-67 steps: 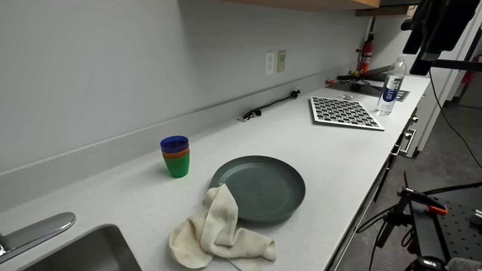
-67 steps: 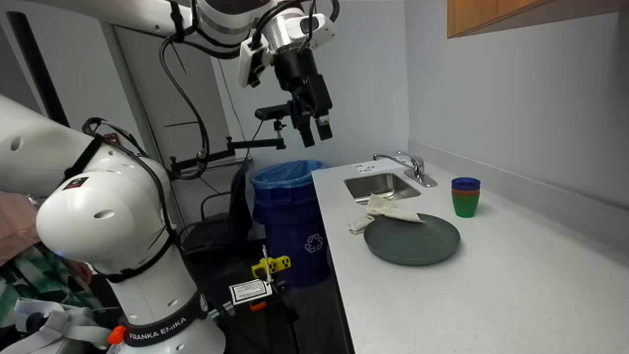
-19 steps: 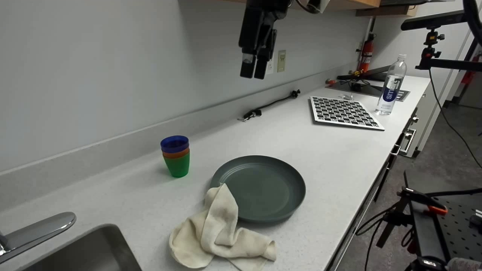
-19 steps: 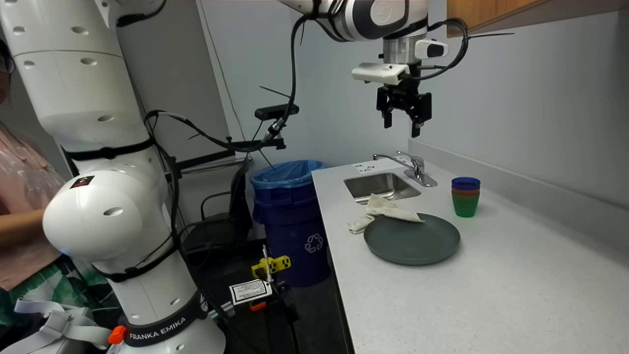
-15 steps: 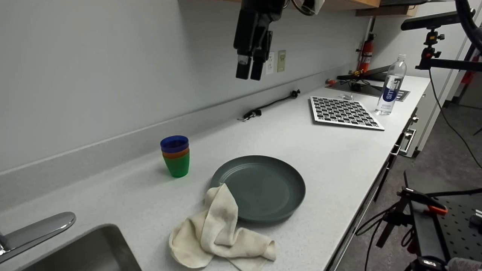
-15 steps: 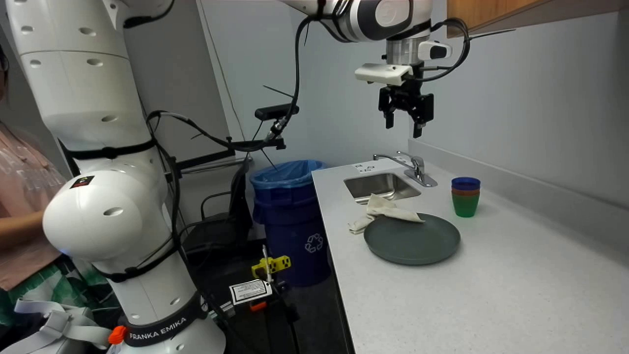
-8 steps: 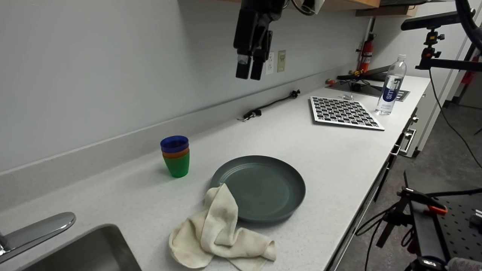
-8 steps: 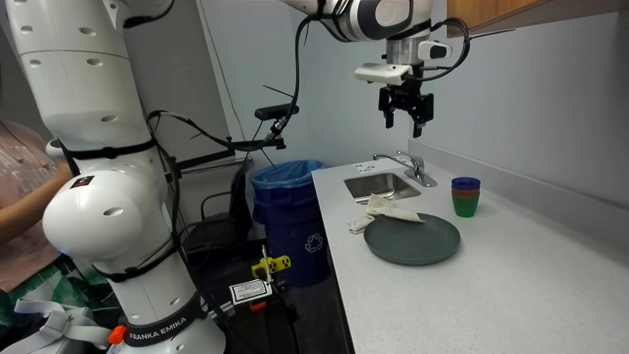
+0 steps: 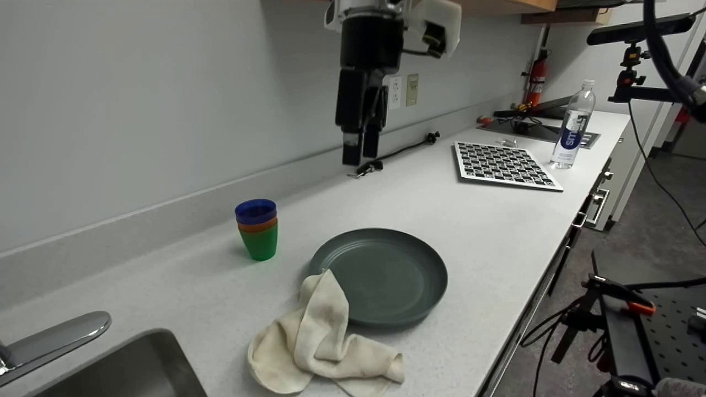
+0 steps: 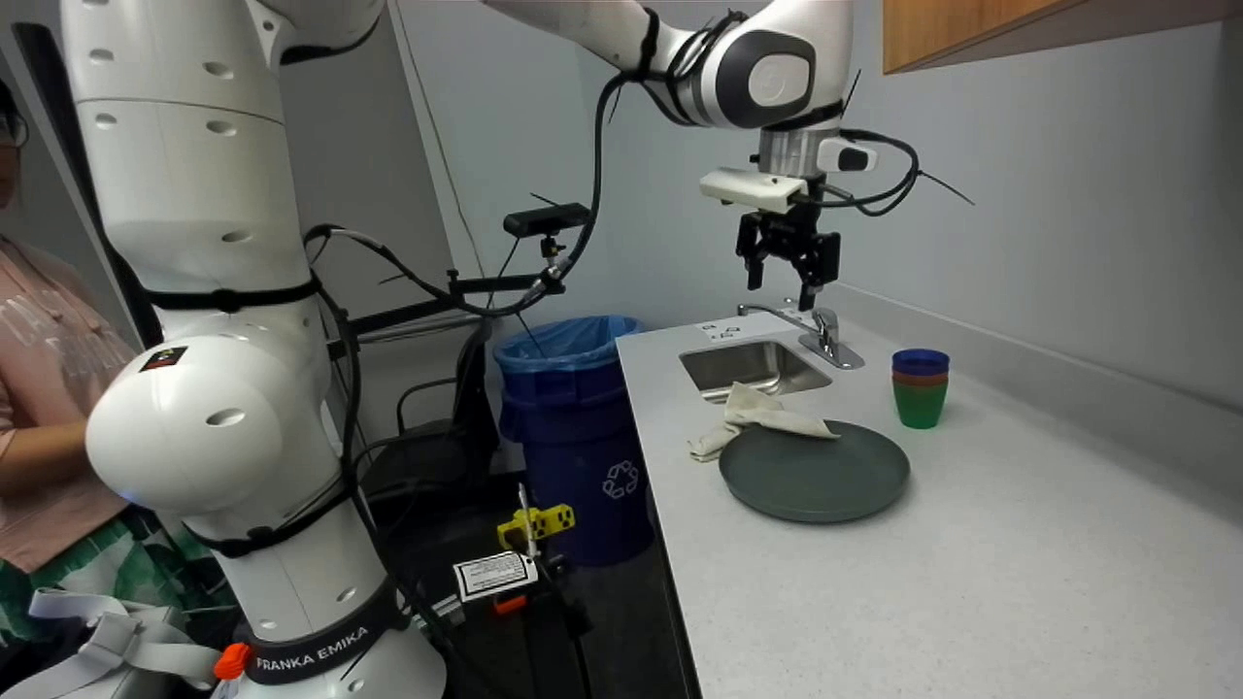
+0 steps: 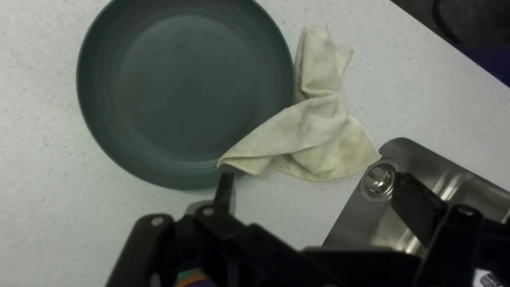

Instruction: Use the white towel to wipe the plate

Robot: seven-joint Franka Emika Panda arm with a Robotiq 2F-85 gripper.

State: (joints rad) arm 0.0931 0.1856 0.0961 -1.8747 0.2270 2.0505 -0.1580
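- Nearest in an exterior view, the steel sink (image 9: 171, 358) was set into the white counter (image 9: 458, 331), with the faucet (image 9: 60, 339) beside it.
- Past the sink, the white towel (image 9: 325, 342) lay crumpled in soft folds, most of it on the counter, one folded end over the rim of the plate.
- The plate (image 9: 394, 275), round and dark grey-green, sat face up on the counter, most of its surface showing.
- Near the plate but apart from it stood the stacked cups (image 9: 258, 234), upright, blue over orange over green.
- The gripper (image 10: 781, 287) hung in the air above the counter, pointing down, its two fingers spread wide, apart from both towel and plate.
- Farther along, a black cord (image 9: 405, 149) lay by the backsplash (image 9: 138, 234).
- Beyond that, a checkered board (image 9: 504, 165) lay on the counter, a clear bottle (image 9: 573, 127) upright just beside it.
- Farther still, a red fire extinguisher (image 9: 536, 82) showed near the counter's far end.
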